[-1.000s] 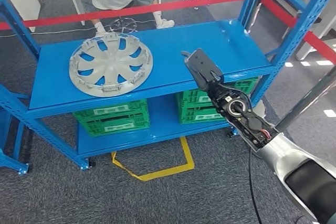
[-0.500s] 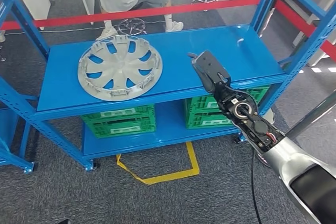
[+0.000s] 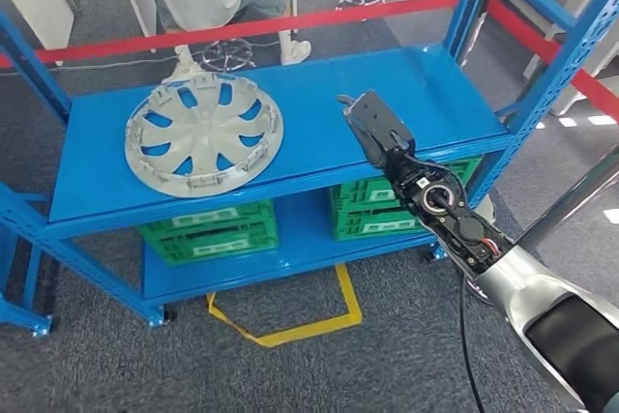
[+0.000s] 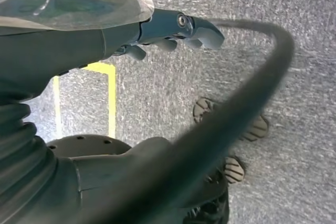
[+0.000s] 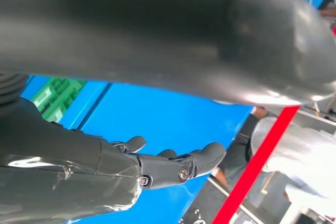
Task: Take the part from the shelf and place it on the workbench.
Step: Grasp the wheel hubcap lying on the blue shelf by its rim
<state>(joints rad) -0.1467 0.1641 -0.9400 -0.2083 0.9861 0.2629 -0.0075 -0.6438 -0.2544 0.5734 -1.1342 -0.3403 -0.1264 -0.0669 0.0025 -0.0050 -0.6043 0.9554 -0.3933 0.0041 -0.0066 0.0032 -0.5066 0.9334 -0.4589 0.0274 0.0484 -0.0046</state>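
head view: the hubcap point(image 3: 203, 132) lies flat on the blue shelf point(image 3: 350, 84), untouched. the right hand point(image 3: 374, 126), empty with fingers extended, hovers well apart; reaching across to it comes next.

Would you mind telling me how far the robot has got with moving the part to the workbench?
Nothing looks done: the hubcap lies flat on the shelf, untouched. In hand: the right hand is stretched over the shelf's front edge, fingers extended and empty, well to the side of the hubcap. The left hand hangs over the floor. Left: reaching, gripping, lifting and carrying it to the workbench.
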